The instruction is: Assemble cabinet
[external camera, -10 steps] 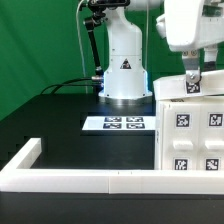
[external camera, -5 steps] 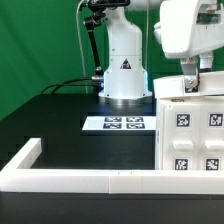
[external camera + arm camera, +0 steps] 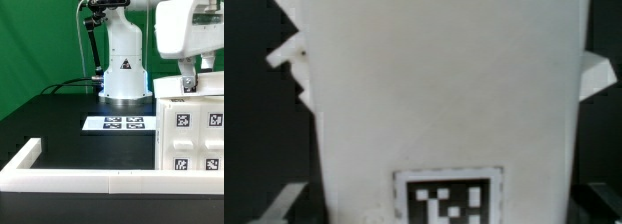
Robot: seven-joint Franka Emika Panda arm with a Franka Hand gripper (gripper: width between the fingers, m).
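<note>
Cabinet [image 3: 190, 130]: white tagged body at the exterior view's right edge, directly below the fingers, against the border rail [image 3: 90, 180].
Gripper [image 3: 187, 84]: down at the cabinet's top edge; wrist view filled by a white tagged face [image 3: 446, 110].
Fingers: clamped on the white tagged body.
Risk: an off-centre grip could tilt or slip the body.
Risk: pushing down might jam it against the rail.
Marker board [image 3: 114, 124]: well clear of the fingers.
</note>
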